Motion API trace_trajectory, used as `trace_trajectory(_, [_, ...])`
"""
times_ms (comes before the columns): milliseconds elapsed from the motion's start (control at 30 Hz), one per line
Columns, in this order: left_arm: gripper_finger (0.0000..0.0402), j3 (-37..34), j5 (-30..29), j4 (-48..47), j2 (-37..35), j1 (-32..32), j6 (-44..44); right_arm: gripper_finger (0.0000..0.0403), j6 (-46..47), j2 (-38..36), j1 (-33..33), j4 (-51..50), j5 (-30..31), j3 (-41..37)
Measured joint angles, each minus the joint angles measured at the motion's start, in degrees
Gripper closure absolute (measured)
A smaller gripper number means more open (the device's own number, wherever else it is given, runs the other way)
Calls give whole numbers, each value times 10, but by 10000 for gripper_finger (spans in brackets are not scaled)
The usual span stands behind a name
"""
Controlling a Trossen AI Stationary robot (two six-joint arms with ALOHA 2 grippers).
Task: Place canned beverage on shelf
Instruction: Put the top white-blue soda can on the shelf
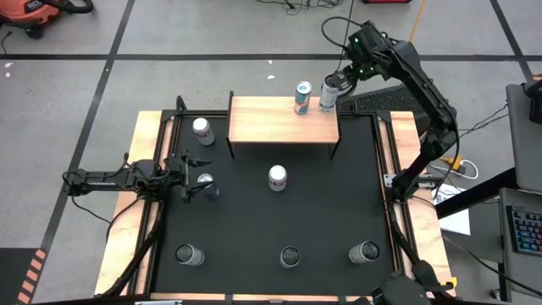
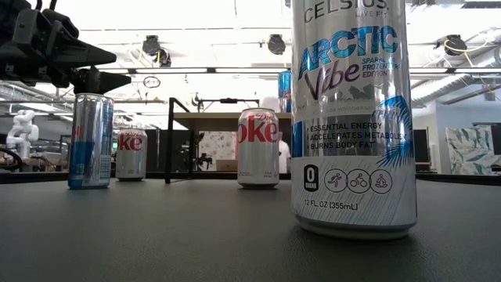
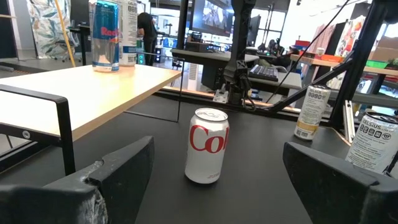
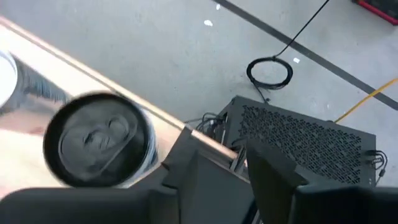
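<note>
Right arm stretches long to the shelf's (image 1: 284,119) far right corner, its right gripper (image 1: 337,83) poised over a white can (image 1: 328,95) standing upright there, just beside a Red Bull can (image 1: 302,97); whether those fingers grip or gape, I cannot tell. Left arm lies low along the table's (image 1: 254,229) left edge, left gripper (image 1: 196,178) spread wide, facing the Diet Coke can (image 1: 278,177) mid-table.
</note>
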Motion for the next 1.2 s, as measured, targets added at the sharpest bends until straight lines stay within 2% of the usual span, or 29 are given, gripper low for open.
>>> trace_trajectory(600, [41, 0, 0, 0, 0, 0, 0, 372, 0, 22, -2, 32, -2, 0])
trace_trajectory(900, [41, 0, 0, 0, 0, 0, 0, 381, 6, 21, -2, 33, -3, 0])
trace_trajectory(1067, [41, 0, 0, 0, 0, 0, 0, 381, 10, 21, -2, 34, -44, 0])
trace_trajectory(1200, [41, 0, 0, 0, 0, 0, 0, 381, 13, 21, -1, 34, -46, 0])
